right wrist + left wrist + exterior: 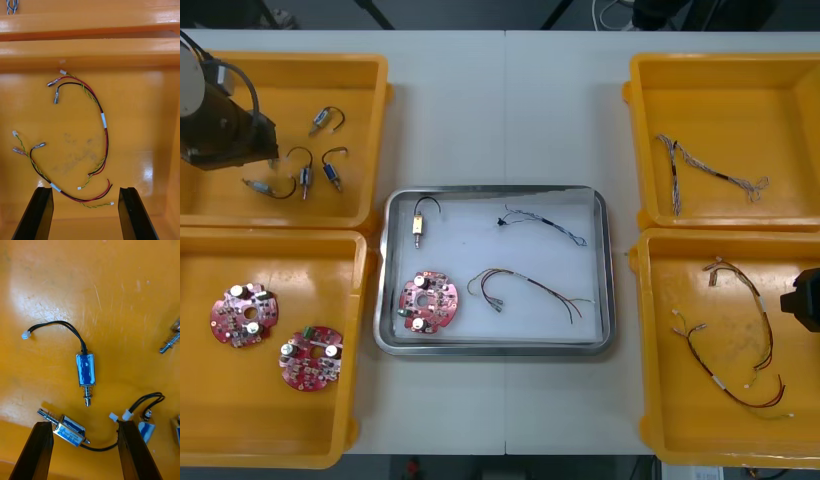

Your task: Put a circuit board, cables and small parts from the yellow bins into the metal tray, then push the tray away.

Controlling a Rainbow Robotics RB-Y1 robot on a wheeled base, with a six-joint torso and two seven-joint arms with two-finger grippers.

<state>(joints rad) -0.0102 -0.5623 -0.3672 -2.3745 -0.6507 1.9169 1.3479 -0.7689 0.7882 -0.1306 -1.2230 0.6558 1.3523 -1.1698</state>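
Note:
The metal tray (604, 262) in the middle holds a red circuit board (428, 300), a small metal part (418, 225), a blue and white cable (545, 222) and a red and yellow cable (525, 290). My left gripper (84, 450) hangs open over the far left yellow bin (365, 70). One small metal part (69, 426) lies between its fingers and another (86, 371) just beyond them. My right gripper (85, 212) is open above the near right bin (680, 420), over two red and yellow cables (101, 120).
Two more circuit boards (244, 314) (310, 356) lie in the near left bin (270, 430). The far right bin (720, 75) holds twisted cables (710, 170). The left arm (220, 120) is at the far left corner, the right arm (805, 300) at the right edge.

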